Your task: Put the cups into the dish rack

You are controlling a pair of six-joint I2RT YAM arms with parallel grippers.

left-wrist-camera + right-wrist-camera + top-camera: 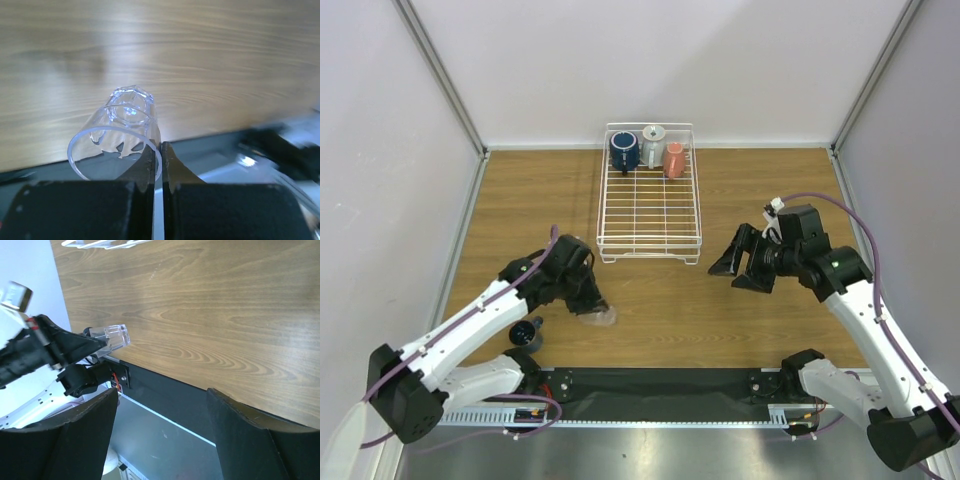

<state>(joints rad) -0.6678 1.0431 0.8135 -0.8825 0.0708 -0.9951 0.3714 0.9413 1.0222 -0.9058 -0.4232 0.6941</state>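
Step in hand: pick of the tumbler [604,318], fourth cup of five.

- Left gripper [592,300]: jaws shut, pinching one wall of the tumbler's rim, one finger inside and one outside. Thin grip on smooth glass, so I'd expect it to pivot or slip if swung fast.
- Tumbler: clear faceted glass, tipped on its side with its mouth toward the wrist and its base pointing away. It hangs in the air over the near-left of the table [770,200], close to the near edge. It's clear of the wood.
- Right gripper [738,272]: jaws wide apart, nothing in them, hanging right of the rack [650,215].
- Rack: far centre. Navy mug [624,150], grey mug [653,145] and pink cup [674,160] stand in a row at its far end; the middle and near grid are bare.
- Blue cup [526,332]: out on the table, near-left by the left arm, not loaded.

Next move, as I read it: lift straight up, carry far-right over the rack's near rail, rotate the wrist to stand the glass on the bare grid, release low. Then the blue cup.
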